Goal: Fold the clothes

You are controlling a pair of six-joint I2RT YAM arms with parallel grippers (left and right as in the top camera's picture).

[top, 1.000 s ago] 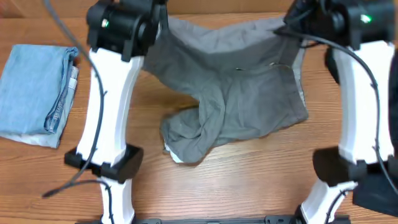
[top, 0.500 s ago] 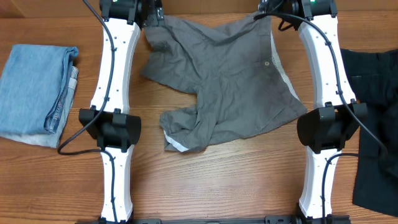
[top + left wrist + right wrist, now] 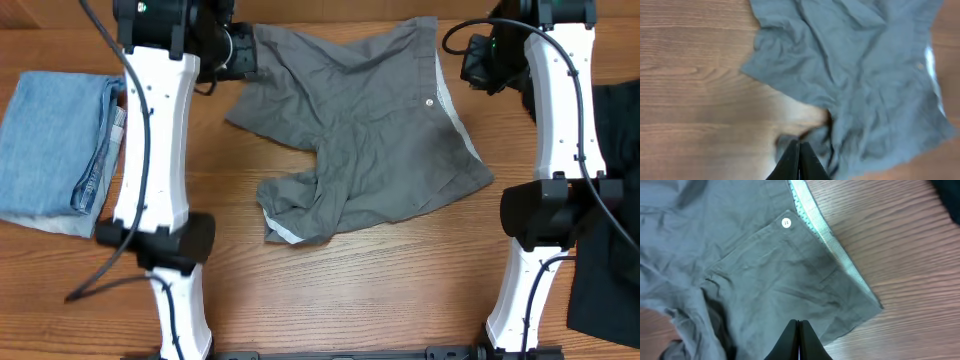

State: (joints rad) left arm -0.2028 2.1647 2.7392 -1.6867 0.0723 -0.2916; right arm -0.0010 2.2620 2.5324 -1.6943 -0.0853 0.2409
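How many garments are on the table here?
3. Crumpled mid-grey fabric shorts spread in the middle; a folded light-blue fabric garment at the left; a black fabric garment at the right edge, partly cut off. More could lie out of frame.

Rumpled grey shorts spread mid-table, white button up

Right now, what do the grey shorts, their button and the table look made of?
Shorts: thin woven cloth, matte, likely cotton; it creases softly.
Button: pale, smooth, probably plastic.
Table: wood or wood-look laminate; grain lines show, slight sheen.
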